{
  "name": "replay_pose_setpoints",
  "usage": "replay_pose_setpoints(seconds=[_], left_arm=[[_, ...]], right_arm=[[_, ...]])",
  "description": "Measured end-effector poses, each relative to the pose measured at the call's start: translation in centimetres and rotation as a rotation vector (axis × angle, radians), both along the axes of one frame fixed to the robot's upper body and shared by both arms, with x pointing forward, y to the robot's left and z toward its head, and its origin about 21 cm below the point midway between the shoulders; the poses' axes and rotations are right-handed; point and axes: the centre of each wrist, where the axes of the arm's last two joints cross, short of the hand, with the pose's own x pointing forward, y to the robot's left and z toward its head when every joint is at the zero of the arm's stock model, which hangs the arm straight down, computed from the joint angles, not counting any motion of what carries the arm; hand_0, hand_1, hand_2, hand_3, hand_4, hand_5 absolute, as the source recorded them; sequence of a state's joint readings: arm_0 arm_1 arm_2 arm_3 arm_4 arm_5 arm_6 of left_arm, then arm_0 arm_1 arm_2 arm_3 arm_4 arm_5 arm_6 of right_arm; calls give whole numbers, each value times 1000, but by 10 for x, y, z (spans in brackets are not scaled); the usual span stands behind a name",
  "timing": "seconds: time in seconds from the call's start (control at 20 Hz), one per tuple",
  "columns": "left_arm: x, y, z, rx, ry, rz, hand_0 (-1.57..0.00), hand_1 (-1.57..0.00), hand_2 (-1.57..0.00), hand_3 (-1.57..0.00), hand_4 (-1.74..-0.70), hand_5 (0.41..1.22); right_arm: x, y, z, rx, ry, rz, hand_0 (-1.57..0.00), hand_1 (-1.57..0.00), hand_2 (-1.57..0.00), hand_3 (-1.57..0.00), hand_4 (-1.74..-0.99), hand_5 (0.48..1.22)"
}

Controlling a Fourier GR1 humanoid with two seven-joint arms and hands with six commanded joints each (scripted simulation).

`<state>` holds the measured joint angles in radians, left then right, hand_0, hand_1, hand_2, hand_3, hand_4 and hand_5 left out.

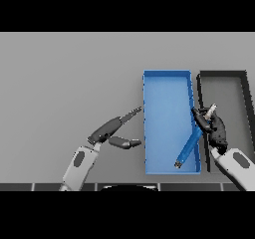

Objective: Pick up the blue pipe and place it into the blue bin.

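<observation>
The blue pipe [188, 150] is held slanted in my right hand over the blue bin [167, 91], its lower end near the bin's front right corner and its upper end past the right wall, over the black bin. My right hand [211, 127] hovers over that right wall, fingers closed round the pipe near its upper end. My left hand [112, 128] rests left of the bin, fingers straight and pointing toward the bin's left wall, thumb stretched out below them, holding nothing.
A black bin [244, 91] stands directly right of the blue bin, its near part behind my right hand. The grey table [69, 83] stretches out to the left and back.
</observation>
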<state>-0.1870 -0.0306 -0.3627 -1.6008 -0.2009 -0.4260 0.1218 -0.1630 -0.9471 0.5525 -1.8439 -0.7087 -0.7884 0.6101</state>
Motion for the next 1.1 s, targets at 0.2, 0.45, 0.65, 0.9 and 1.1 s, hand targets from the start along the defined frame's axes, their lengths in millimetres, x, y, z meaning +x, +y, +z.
replay_pose_setpoints(seconds=[0.2, 0.45, 0.65, 0.9, 1.1], left_arm=[[-3, 2, 0, -6, 6, -4, 1, 1, 1, 1, -886, 428], [0, 0, 0, -6, 5, 5, 1, 1, 1, 1, -885, 428], [-3, 2, -3, -6, 4, 3, 1, 1, 1, 1, -888, 429], [-2, 0, -3, -3, 6, 4, 1, 1, 1, 1, -885, 431], [7, 3, 1, 14, 12, 14, 1, 1, 1, 1, -885, 431]], right_arm=[[2, 2, -3, -111, 118, 131, -156, -143, -143, -84, -1083, 934], [6, 10, 0, -192, 113, 212, -51, -46, -46, -27, -1051, 787], [6, 14, -7, -216, 146, 219, -20, -18, -18, -10, -1033, 696], [5, 12, -10, -210, 189, 224, -6, -5, -5, -3, -1022, 661], [6, 14, -7, -213, 202, 238, -6, -5, -5, -3, -1022, 643]])
